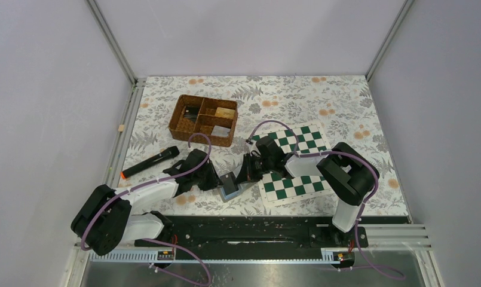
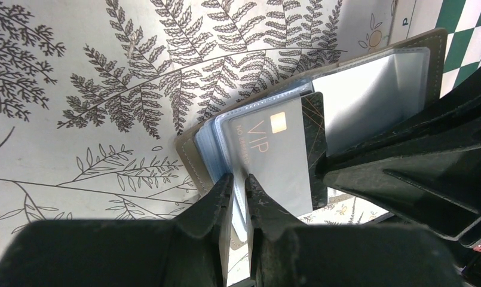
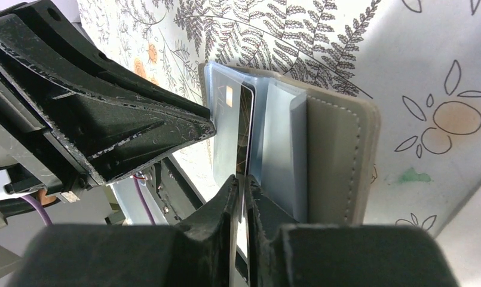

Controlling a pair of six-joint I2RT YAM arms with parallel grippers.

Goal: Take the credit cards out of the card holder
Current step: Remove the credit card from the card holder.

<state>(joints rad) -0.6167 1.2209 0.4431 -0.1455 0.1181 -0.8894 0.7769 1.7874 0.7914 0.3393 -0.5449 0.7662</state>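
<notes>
Card holder: I see the card holder [image 1: 229, 185] lying open on the flowered tablecloth [image 1: 345, 107], just off the near left corner of the chessboard mat [image 1: 294, 164]. Its grey cover is underneath and its clear, bluish sleeves are fanned upward.
Card: a grey VIP card [image 2: 273, 158] with a dark edge and a small gold chip stands partly out of one sleeve, on the side of the holder away from the mat.
Right gripper: my right gripper [image 3: 242, 190] reaches in from over the mat. Its fingers are pinched almost together on the dark edge of the VIP card.
Left gripper: my left gripper [image 2: 238, 194] comes from the side opposite the mat. Its fingers are nearly closed on the edge of the holder's sleeves, beside the card.
Spacing: the two grippers face each other across the holder, very close. I cannot tell whether they touch.
Wicker basket: the brown compartment basket [image 1: 202, 139] sits well left of the mat, toward the far side.
Black tool: a black cylindrical tool with an orange end [image 1: 149, 161] lies far left of the mat.
</notes>
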